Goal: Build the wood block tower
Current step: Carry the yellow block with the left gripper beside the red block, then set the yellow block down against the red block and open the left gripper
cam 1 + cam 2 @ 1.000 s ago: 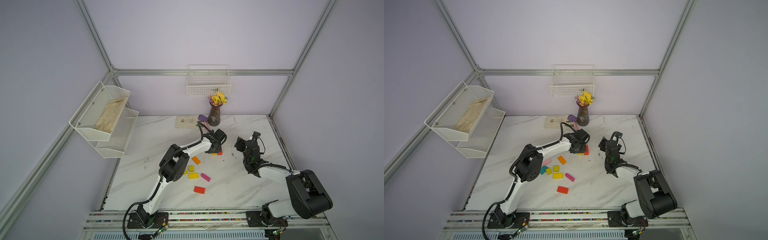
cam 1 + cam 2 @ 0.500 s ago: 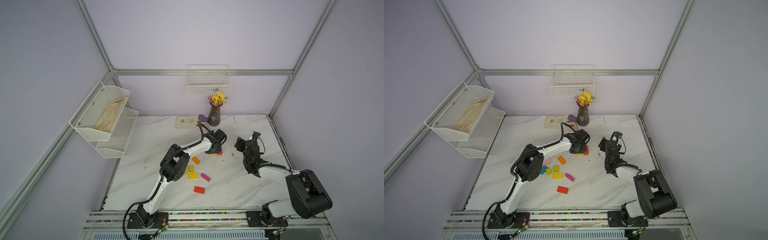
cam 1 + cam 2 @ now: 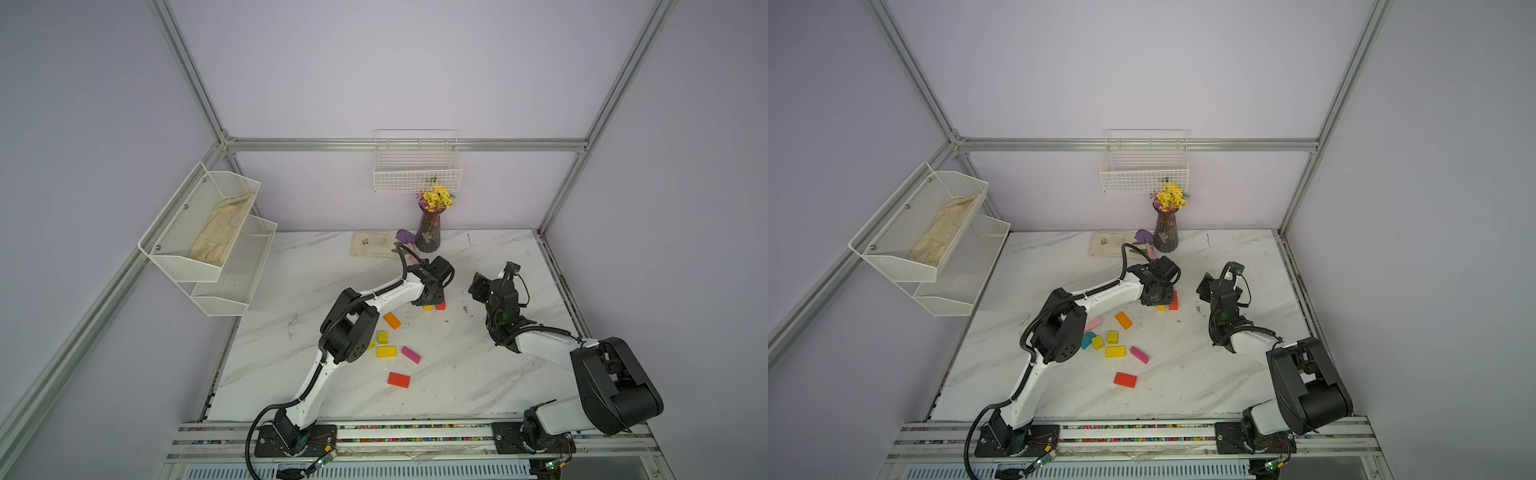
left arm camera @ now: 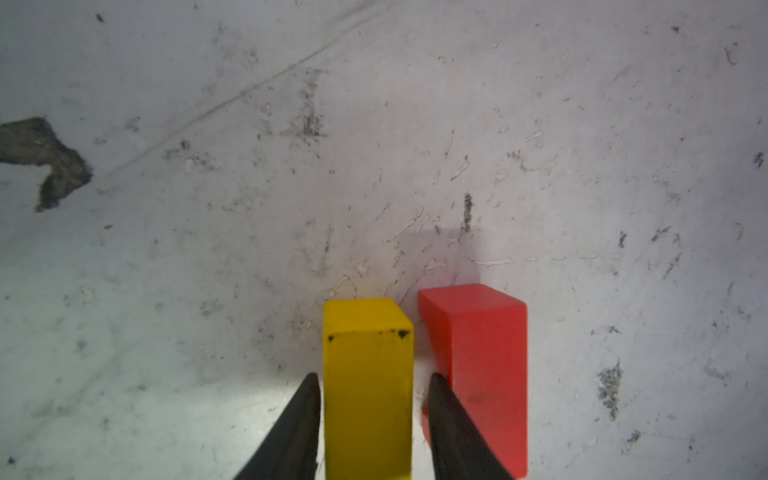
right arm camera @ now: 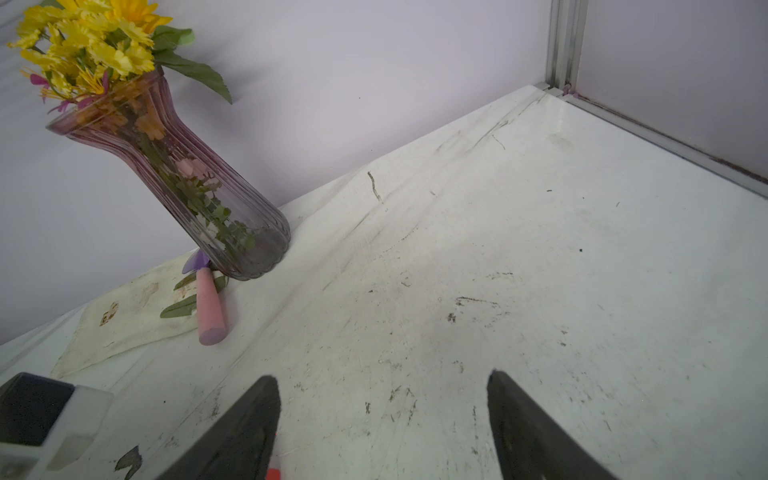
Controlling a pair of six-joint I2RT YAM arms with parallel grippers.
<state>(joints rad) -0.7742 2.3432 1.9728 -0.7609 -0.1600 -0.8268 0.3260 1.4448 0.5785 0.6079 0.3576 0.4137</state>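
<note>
Robot lab cell, aluminium frame [image 3: 311, 144], plain lilac walls [image 3: 395, 62], mounting rail [image 3: 415, 434]

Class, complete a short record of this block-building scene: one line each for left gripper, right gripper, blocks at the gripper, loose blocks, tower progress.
left gripper: open, jaws straddling a small yellow wood block
right gripper: open, empty, over the white marble table
blocks at the gripper: tall red wood block beside the yellow one, narrow gap between
loose blocks: pink brick, orange brick, teal piece, magenta brick, yellow brick, two yellow cubes, red-orange brick, all on the table near the left arm
tower progress: nothing stacked yet
</note>
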